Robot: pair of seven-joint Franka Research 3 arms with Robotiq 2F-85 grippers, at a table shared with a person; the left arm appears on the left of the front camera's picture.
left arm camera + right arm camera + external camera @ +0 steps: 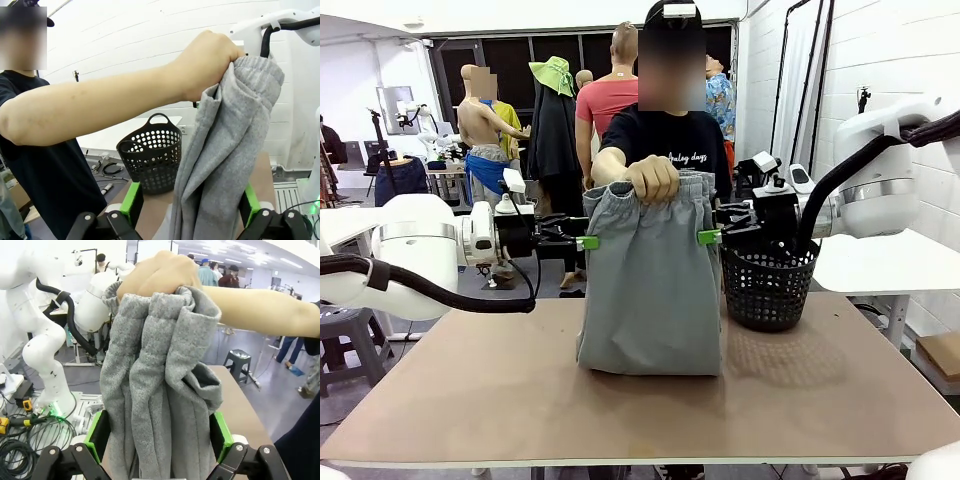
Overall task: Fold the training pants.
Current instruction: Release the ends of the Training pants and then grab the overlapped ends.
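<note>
While the person's hand [653, 178] is clenched on the gathered waistband, the training pants [650, 290] hang in the front view. Their lower fold rests on the table [470, 390] mid-width, toward its far edge, and a black mesh basket [768, 285] stands just beside them. The left gripper [588, 242] and right gripper [708, 237] flank the fabric.

Left wrist view: jaws spread, pants between the green pads [132, 200].

Right wrist view: jaws likewise spread, fabric filling the gap.

table [470, 400] beneath training pants [650, 290], basket [768, 290]
</note>
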